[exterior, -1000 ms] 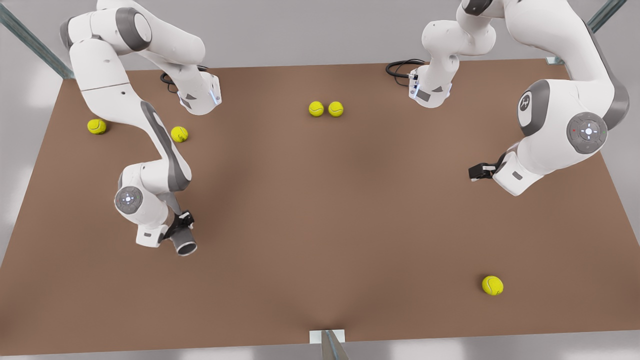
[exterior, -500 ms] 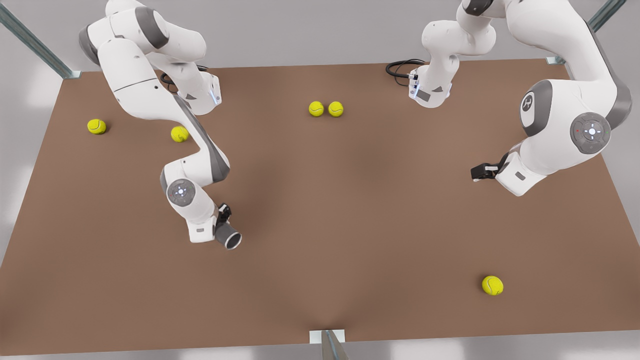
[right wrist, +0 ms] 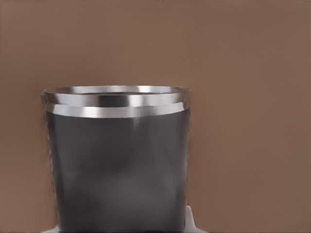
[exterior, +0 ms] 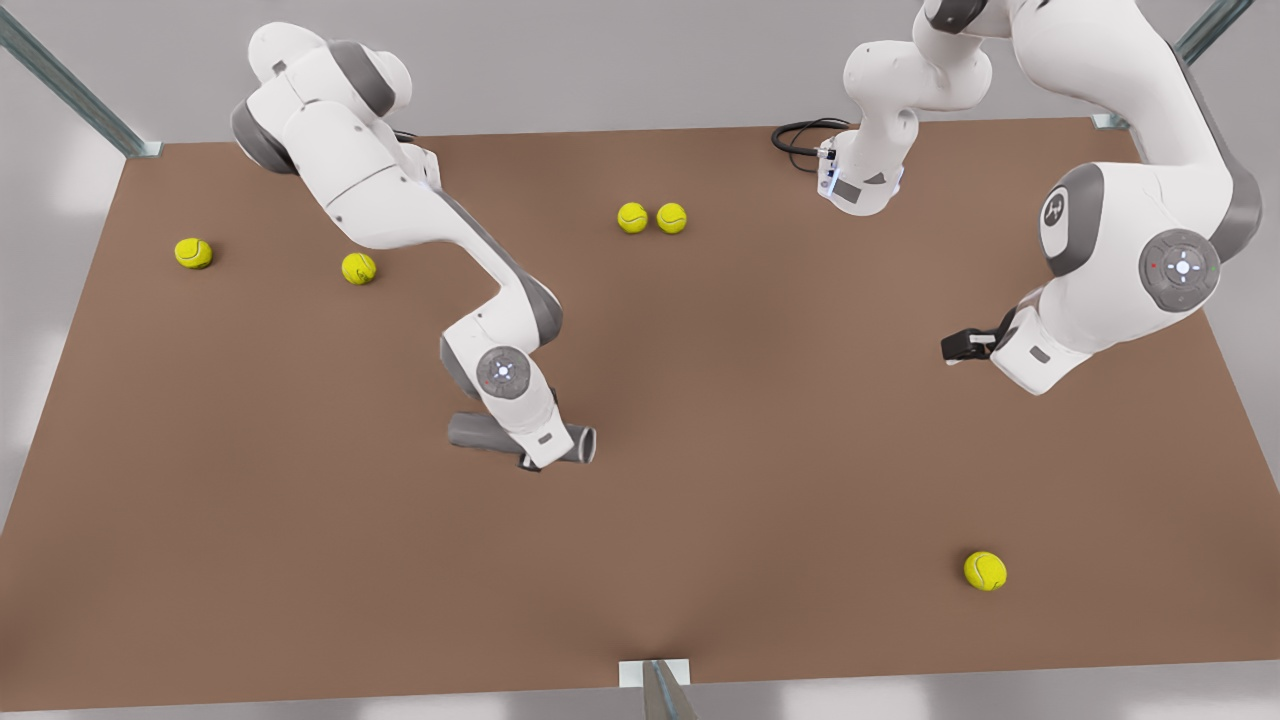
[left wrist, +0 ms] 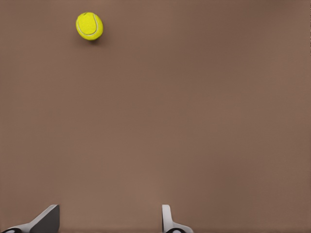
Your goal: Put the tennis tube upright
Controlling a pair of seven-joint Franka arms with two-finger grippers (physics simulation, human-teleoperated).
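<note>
The tennis tube (exterior: 480,432) lies sideways in the grip of the right gripper (exterior: 535,455), near the middle of the brown table (exterior: 700,480), on the front view's left half. Its long axis runs nearly level across the front view, the rimmed open end (exterior: 588,443) pointing to the front view's right. In the right wrist view the tube (right wrist: 119,165) fills the space between the fingers, whose tips (right wrist: 190,221) show just past its wall, so the fingers are clamped across its width. Whether it touches the table or hangs just above it cannot be told.

Judged from this, the coming move turns on swinging that level axis to vertical, and only the right arm is placed to do it. The left gripper (exterior: 962,345) waits well apart on the front view's right, its fingers (left wrist: 167,221) spread with nothing between them.

Count: 1 tube, 2 arms, 5 tennis balls: 2 close together at the far middle (exterior: 632,217), 2 apart at the far left (exterior: 193,252), and 1 near the right front (exterior: 985,571), also seen by the left wrist camera (left wrist: 89,25)
</note>
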